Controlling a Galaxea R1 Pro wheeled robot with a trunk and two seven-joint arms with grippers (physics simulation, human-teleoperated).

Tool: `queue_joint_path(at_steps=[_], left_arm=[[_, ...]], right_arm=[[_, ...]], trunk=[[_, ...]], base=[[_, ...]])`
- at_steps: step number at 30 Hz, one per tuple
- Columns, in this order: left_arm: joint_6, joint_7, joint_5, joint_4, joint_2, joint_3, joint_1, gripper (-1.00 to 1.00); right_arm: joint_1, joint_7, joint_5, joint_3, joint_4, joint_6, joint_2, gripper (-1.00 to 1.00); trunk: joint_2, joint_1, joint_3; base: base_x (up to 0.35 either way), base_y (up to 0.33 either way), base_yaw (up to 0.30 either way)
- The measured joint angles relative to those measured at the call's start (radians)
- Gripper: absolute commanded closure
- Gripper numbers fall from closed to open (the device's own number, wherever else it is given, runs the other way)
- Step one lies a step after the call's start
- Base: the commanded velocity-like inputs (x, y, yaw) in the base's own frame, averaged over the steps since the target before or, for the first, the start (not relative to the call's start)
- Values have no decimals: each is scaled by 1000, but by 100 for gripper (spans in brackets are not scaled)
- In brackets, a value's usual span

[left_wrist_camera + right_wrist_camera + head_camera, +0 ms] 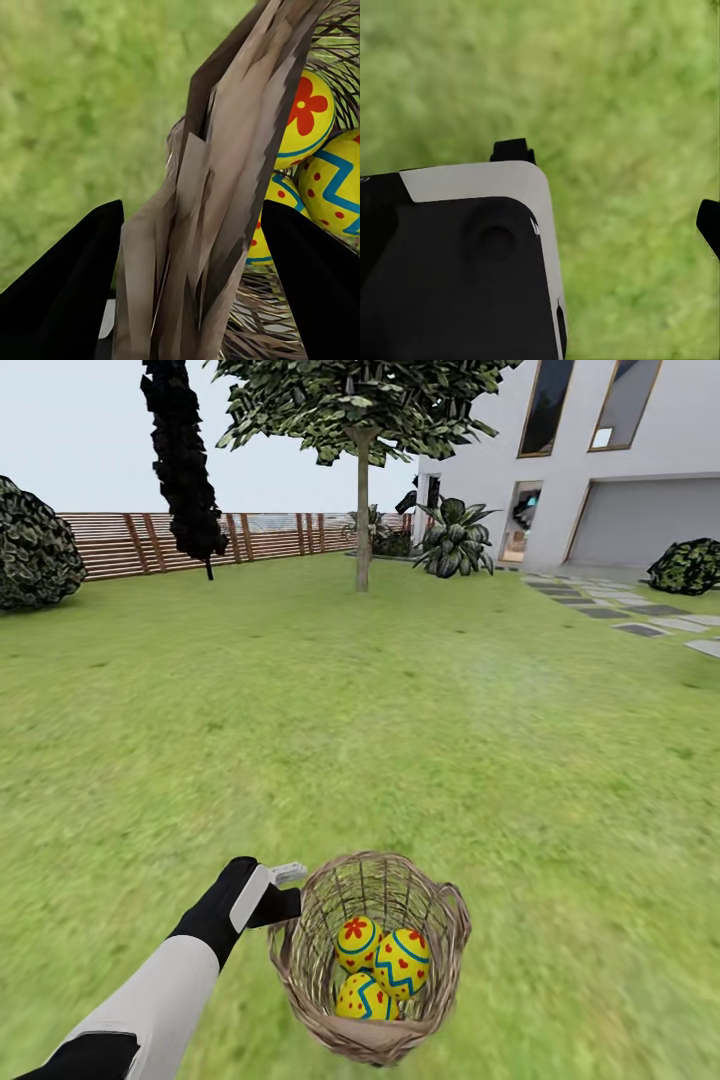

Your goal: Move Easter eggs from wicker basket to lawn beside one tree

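The wicker basket (pixel 381 1046) sits low in the head view over the lawn (pixel 420 710), with three yellow Easter eggs (pixel 357 942) (pixel 402 963) (pixel 365 998) painted with red dots and blue zigzags inside it. My left gripper (pixel 288 895) is shut on the basket's left rim. In the left wrist view the braided rim (pixel 217 187) runs between the two black fingers, and the eggs (pixel 304 116) (pixel 337 187) lie just behind it. The tree (pixel 362 510) with the pale trunk stands far ahead. My right gripper (pixel 611 184) hangs open over bare grass.
A narrow dark columnar tree (pixel 185 460) and a slatted wooden fence (pixel 130 542) stand at the back left, with a round bush (pixel 35 550) beside them. The white house (pixel 620 470), palm-like plants (pixel 455 540), stepping stones (pixel 630 620) and another bush (pixel 690 565) are at the back right.
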Motion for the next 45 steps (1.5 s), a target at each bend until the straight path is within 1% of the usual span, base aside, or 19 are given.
queue_joint_path(at_steps=[23, 25, 27, 28, 31, 35, 38, 42, 45], left_arm=[[-2, 1, 0, 2, 0, 0, 0, 100], [-3, 0, 8, 1, 13, 0, 0, 100], [0, 0, -13, 2, 17, -3, 0, 100], [0, 0, -14, 2, 17, -3, 0, 100], [-3, 0, 11, 0, 18, -2, 0, 100], [-1, 0, -7, -1, 18, -3, 0, 100], [-2, 0, 5, -2, 18, -4, 0, 100], [-1, 0, -3, 0, 18, -3, 0, 100], [-2, 0, 2, 1, 18, -3, 0, 100]], right_arm=[[0, 0, 0, 0, 0, 0, 0, -100], [0, 0, 0, 0, 0, 0, 0, -100], [0, 0, 0, 0, 0, 0, 0, -100], [0, 0, 0, 0, 0, 0, 0, -100], [0, 0, 0, 0, 0, 0, 0, -100], [0, 0, 0, 0, 0, 0, 0, -100], [0, 0, 0, 0, 0, 0, 0, -100], [0, 0, 0, 0, 0, 0, 0, -100], [0, 0, 0, 0, 0, 0, 0, -100]], trunk=[[0, 0, 0], [0, 0, 0], [0, 0, 0], [0, 0, 0], [0, 0, 0], [0, 0, 0], [0, 0, 0], [0, 0, 0], [0, 0, 0]], base=[[327, 0, 0], [327, 0, 0], [327, 0, 0], [327, 0, 0], [327, 0, 0], [327, 0, 0], [327, 0, 0], [327, 0, 0], [327, 0, 0]])
